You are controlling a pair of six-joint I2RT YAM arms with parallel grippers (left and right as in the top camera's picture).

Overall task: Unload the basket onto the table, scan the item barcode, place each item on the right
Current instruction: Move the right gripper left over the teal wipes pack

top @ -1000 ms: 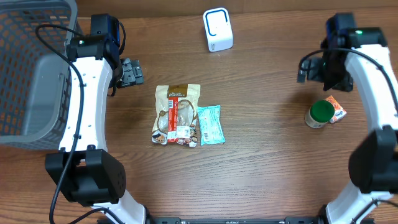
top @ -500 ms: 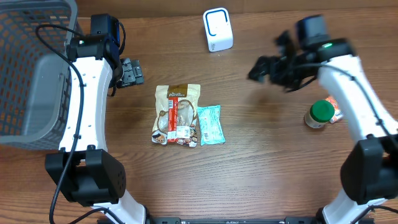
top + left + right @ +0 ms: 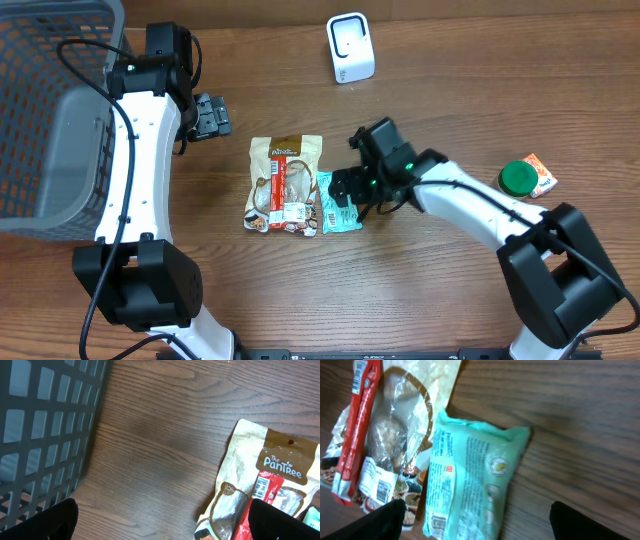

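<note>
Change since a second ago: my right arm has left the table's right edge, beside the can, and now reaches across to the middle; my left arm has not moved. Right fingers point(image 3: 377, 521), one pair: spread wide and holding nothing, hovering above the teal packet point(image 3: 337, 200). Left fingers point(image 3: 47, 521), one pair: also spread wide and empty, hanging beside the basket point(image 3: 45, 120) and just off the top corner of the snack pouch point(image 3: 285, 180). Teal packet, one: lies flat near the middle of the table point(image 3: 450, 290), its long edge against the right side of the snack pouch. The right wrist view shows a small barcode panel at its lower corner. Snack pouch, one: tan with a clear window, labelled "The PanTree", a red strip down its front and a white barcode sticker near the bottom. White scanner point(image 3: 350, 47), one: stands upright at the far edge, well apart from both packets. Green-lidded can point(image 3: 518, 178), one: upright at the right side. Orange packet point(image 3: 542, 172), one: touching the can on its far side, where it was before. Grey mesh basket, one: at the left edge.
</note>
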